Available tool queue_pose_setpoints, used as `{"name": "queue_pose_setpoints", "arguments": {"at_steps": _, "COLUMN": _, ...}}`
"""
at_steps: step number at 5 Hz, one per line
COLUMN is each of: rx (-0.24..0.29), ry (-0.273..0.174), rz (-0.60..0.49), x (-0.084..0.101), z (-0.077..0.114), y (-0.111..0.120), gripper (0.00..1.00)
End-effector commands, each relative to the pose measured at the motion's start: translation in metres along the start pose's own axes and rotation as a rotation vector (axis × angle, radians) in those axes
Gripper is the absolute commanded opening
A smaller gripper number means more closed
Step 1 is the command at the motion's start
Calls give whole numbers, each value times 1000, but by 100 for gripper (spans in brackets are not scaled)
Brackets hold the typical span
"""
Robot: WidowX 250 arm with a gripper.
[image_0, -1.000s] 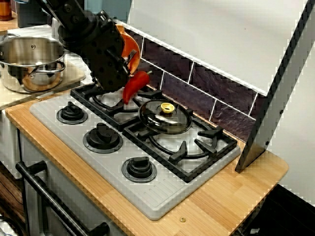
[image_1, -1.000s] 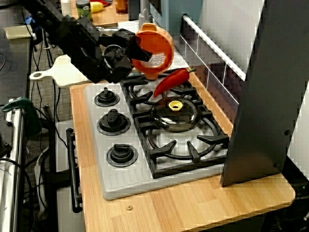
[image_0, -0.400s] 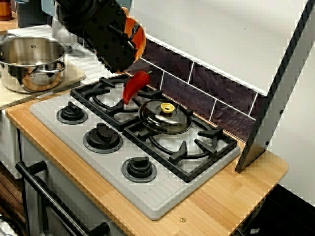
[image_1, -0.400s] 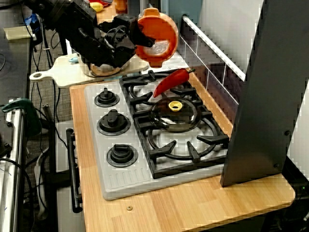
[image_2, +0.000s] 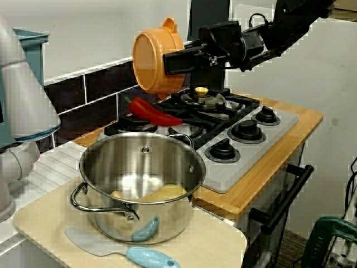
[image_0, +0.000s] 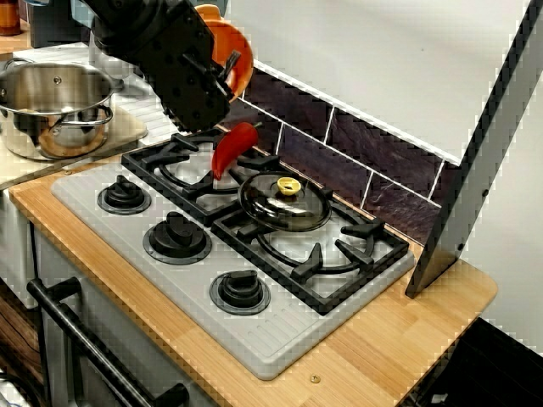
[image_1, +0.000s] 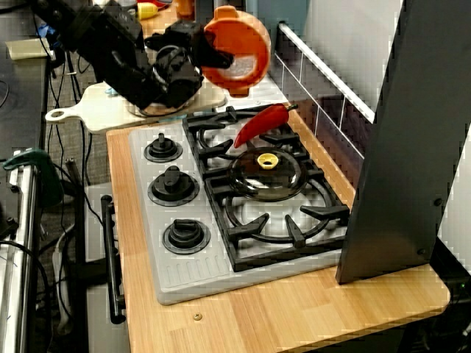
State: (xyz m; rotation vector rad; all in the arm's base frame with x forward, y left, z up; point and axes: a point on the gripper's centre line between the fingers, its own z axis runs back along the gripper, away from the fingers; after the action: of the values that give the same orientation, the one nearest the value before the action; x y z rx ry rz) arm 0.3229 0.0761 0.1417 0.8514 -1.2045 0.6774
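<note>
In the view from the knob side, the gripper point(image_0: 222, 69) at upper left pinches the rim of one orange pot point(image_0: 236, 52), held in the air above the back of the stove point(image_0: 170, 284). Below it one red pepper point(image_0: 231, 148) leans on the far grate, and one glass lid point(image_0: 284, 203) with a yellow knob lies on the near grate at centre. Three black knobs point(image_0: 176, 236) run along the front. One steel pot point(image_0: 51, 106) stands at the left edge. In the view from the stove's end, the orange pot point(image_1: 237, 50) hangs tipped on its side at top centre, the gripper point(image_1: 212, 55) clamped on it; the pepper point(image_1: 261, 123) and the lid point(image_1: 266, 170) sit beneath. In the view across the steel pot, the orange pot's point(image_2: 159, 61) bottom faces left and its inside is hidden. The steel pot point(image_2: 139, 167) in the lower middle holds a few yellowish pieces point(image_2: 162, 192) and stands on a cutting board point(image_2: 212, 245) beside one blue spatula point(image_2: 128, 251).
</note>
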Motion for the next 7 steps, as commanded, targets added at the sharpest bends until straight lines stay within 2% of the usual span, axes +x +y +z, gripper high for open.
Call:
{"name": "queue_pose_setpoints", "arguments": {"at_steps": 1, "rx": 9, "ry": -54, "rz": 54, "x": 6, "z": 8, "y": 1, "gripper": 0}}
{"name": "queue_pose_setpoints", "arguments": {"at_steps": 2, "rx": 20, "ry": -74, "rz": 61, "x": 3, "z": 10, "y": 0, "gripper": 0}}
{"name": "queue_pose_setpoints", "arguments": {"at_steps": 3, "rx": 32, "ry": -37, "rz": 44, "x": 4, "z": 9, "y": -3, "gripper": 0}}
{"name": "queue_pose_setpoints", "arguments": {"at_steps": 4, "rx": 21, "ry": 73, "rz": -6, "x": 11, "z": 3, "y": -6, "gripper": 0}}
{"name": "queue_pose_setpoints", "arguments": {"at_steps": 5, "rx": 8, "ry": 91, "rz": -30, "x": 16, "z": 0, "y": -4, "gripper": 0}}
{"name": "queue_pose_setpoints", "arguments": {"at_steps": 6, "rx": -1, "ry": 87, "rz": -16, "x": 17, "z": -1, "y": -2, "gripper": 0}}
{"name": "queue_pose_setpoints", "arguments": {"at_steps": 7, "rx": 29, "ry": 58, "rz": 28, "x": 13, "z": 0, "y": -2, "gripper": 0}}
